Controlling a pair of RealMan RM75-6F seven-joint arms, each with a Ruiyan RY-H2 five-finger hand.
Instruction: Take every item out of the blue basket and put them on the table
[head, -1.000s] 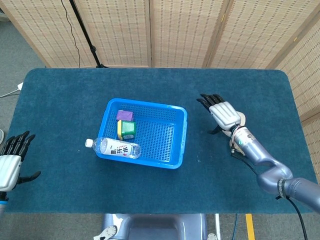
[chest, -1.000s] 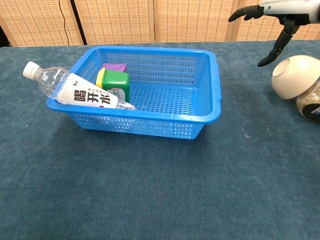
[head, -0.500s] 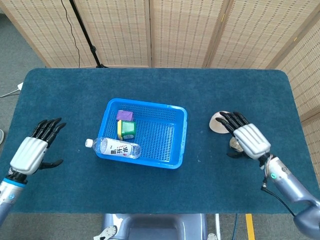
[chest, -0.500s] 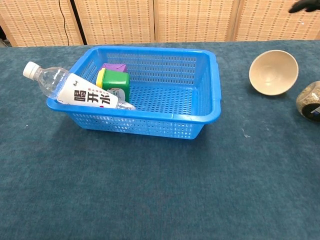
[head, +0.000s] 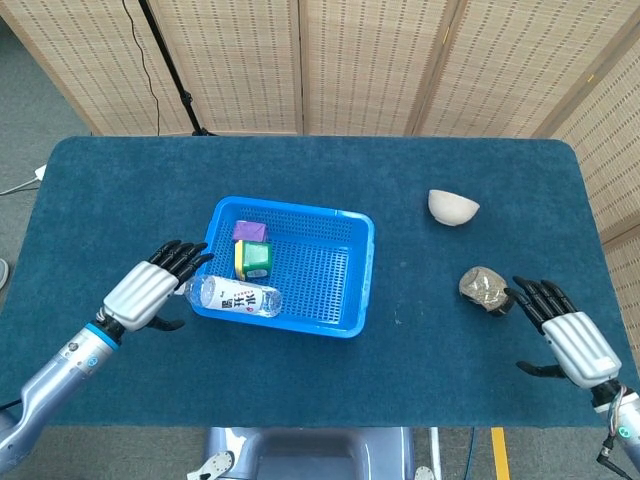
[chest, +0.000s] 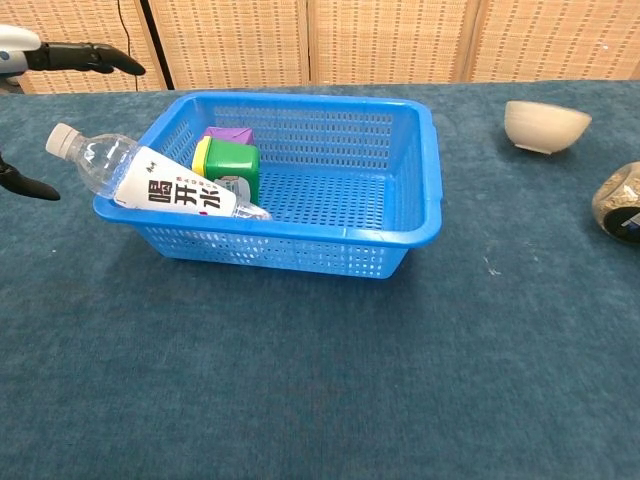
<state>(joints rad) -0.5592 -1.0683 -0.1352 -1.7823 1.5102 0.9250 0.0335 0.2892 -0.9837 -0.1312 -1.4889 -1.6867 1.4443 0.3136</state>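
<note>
The left hand hovers palm-down beside the water bottle, fingers spread, holding nothing. The right hand hovers near the jar, fingers wide, empty.

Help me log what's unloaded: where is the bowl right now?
In the head view the bowl sits on the table's far right side, outside the blue basket, beyond the jar.

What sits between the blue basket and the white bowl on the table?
Nothing: in the head view only bare blue cloth lies between the blue basket and the white bowl. The chest view agrees.
</note>
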